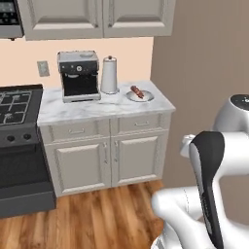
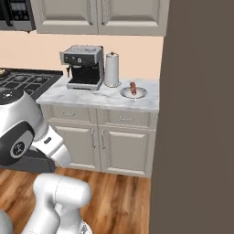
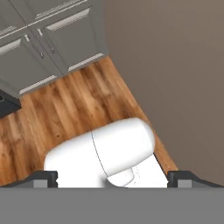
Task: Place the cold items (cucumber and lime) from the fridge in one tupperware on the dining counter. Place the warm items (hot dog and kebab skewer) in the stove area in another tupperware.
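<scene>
A short reddish-brown kebab skewer (image 1: 137, 92) (image 2: 133, 87) lies on a small grey plate (image 1: 146, 97) (image 2: 140, 94) at the right end of the white marble top (image 1: 92, 111) (image 2: 98, 98) beside the black gas stove (image 1: 14, 108) (image 2: 27, 80). In the hand view my gripper (image 3: 113, 178) is open, its fingertips (image 3: 46, 177) far apart with nothing between them, pointing down at the wood floor (image 3: 65, 105) well away from the counter. The cucumber, lime, hot dog, tupperwares and dining counter are out of view.
A coffee machine (image 1: 78, 75) (image 2: 84, 66) and a white cylinder (image 1: 109, 74) (image 2: 112, 69) stand to the left of the plate. Cream cabinets (image 1: 109, 155) (image 2: 98, 146) sit under the top. A tall grey-brown panel (image 1: 204, 58) (image 2: 196, 114) closes the right side.
</scene>
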